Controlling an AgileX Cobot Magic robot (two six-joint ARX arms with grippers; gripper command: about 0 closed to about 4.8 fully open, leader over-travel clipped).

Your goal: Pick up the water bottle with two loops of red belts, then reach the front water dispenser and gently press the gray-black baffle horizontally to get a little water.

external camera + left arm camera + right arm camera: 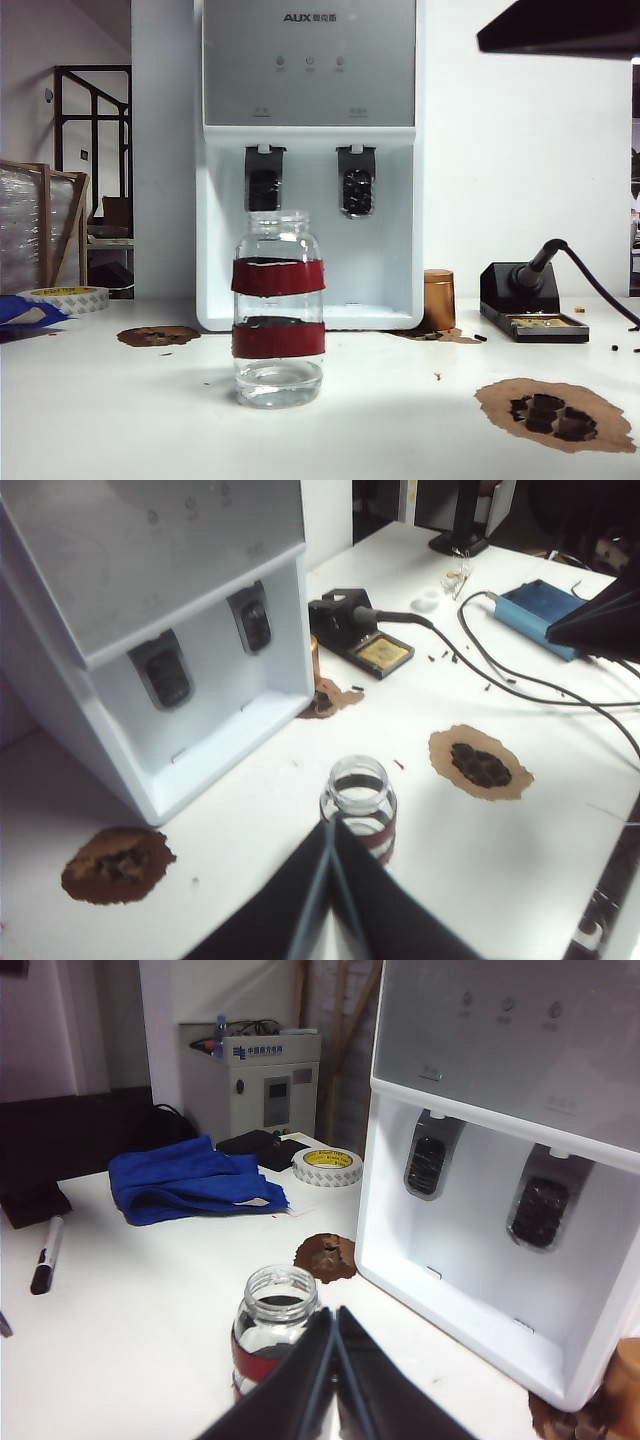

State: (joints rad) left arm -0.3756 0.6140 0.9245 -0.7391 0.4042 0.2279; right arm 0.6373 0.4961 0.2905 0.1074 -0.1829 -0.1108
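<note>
Your water bottle (278,308) stands upright on the white table (100,420), directly before the water dispenser (308,160) and apart from it. It is a clear glass jar with a wide open mouth and two dark-red bands round its body, one high and one low. A shallow layer of clear water lies in its bottom; the rest of the jar holds nothing you can see. To the right of the dispenser's base sits a small copper-brown cylinder (438,299), closed at the top, its contents hidden from you.

The dispenser's recess carries two dark paddles. The gray-black baffle (263,181) is the left one in the exterior view, just above and behind the bottle's mouth; the shiny mottled paddle (357,183) hangs to its right. Neither is touched.

Look at your left gripper (331,832) in the left wrist view: its two dark fingers meet in a closed point above the table, with the bottle's rim showing just past the tips. It holds nothing; whether the tips touch the glass you cannot tell from this angle. Your right gripper (333,1317) in the right wrist view is likewise pressed together with nothing between the fingers, its tip well away from the bottle, with the bottle beside and beyond it.

In the exterior view you see neither gripper at the bottle.
</note>
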